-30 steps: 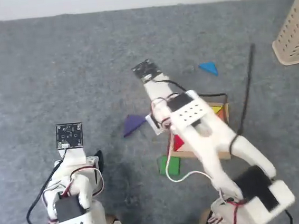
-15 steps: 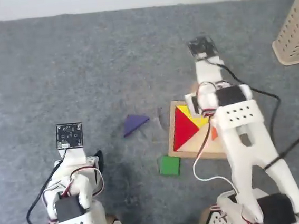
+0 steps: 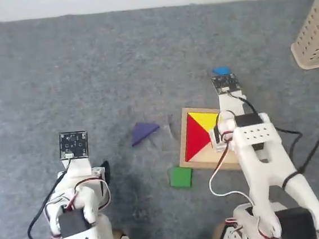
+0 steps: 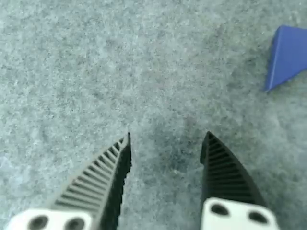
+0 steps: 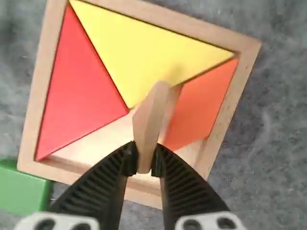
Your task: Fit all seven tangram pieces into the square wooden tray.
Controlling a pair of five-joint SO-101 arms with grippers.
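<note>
**Wood-toned piece held on edge over the tray's bare patch**

Pale and wood-coloured, the tangram piece (image 5: pixel 151 110) is pinched between the jaws of the right end effector (image 5: pixel 144 153). The jaws are closed nearly to touching on its thin edge, so it stands upright rather than flat. That grip probably suits carrying, but the piece will need to tip flat to seat.

Directly beneath the end effector lies the square wooden tray (image 5: pixel 91 146). It already holds the red triangle (image 5: pixel 79 96), the yellow triangle (image 5: pixel 144 52) and the orange piece (image 5: pixel 201 105). The bare floor below the held piece looks like its intended gap.

The green square (image 5: pixel 19 191) sits on the table just outside the tray. The blue triangle (image 3: pixel 221 70) lies just beyond the right end effector, and the purple triangle (image 3: pixel 144 132) is off to the tray's left.

The left end effector (image 4: pixel 165 143) hangs with jaws spread wide and empty over the grey table, near the purple triangle, probably positioned to fetch it.
</note>
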